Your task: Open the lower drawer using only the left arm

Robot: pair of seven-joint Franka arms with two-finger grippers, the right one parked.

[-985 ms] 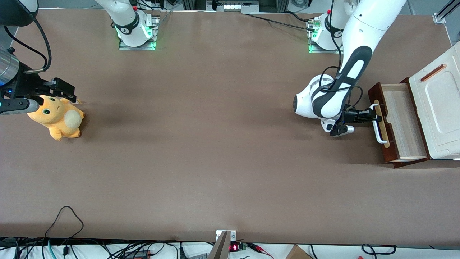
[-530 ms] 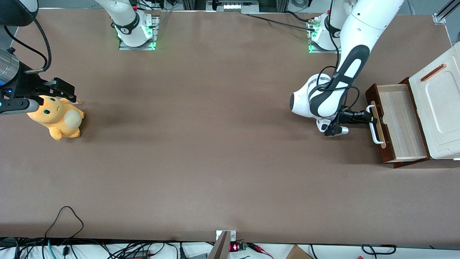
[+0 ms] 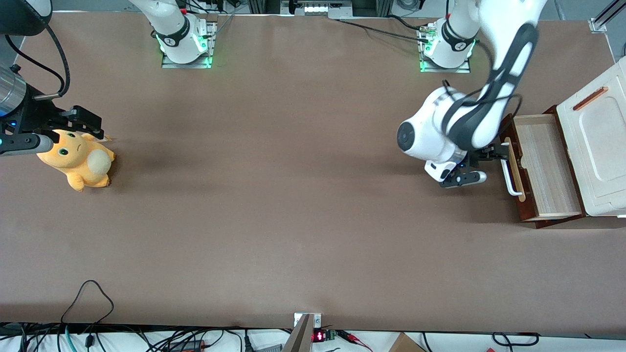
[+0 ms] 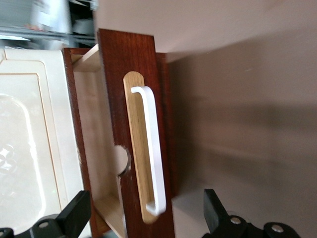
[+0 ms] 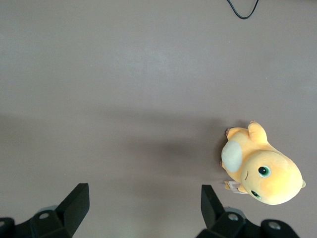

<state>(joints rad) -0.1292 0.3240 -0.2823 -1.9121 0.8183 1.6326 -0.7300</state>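
Note:
The lower drawer (image 3: 543, 161) stands pulled out of the cabinet, its pale wood inside showing. Its dark reddish-brown front (image 4: 133, 74) carries a white bar handle (image 3: 511, 177) on a pale strip. The left arm (image 3: 469, 127) hangs just in front of the drawer front. Its gripper (image 3: 491, 155) is close to the handle (image 4: 151, 148) and open. In the wrist view the gripper (image 4: 144, 218) has its black fingers (image 4: 74, 213) spread wide to either side of one end of the handle, holding nothing.
The white moulded cabinet top (image 3: 596, 142) covers the rest of the cabinet at the working arm's end of the table. An orange plush toy (image 3: 78, 161) lies toward the parked arm's end. Cables (image 3: 88, 298) lie at the table's near edge.
The drawer slid a little farther out with the gripper on its handle. Since then the gripper has let go and opened, and the arm's wrist has swung upward.

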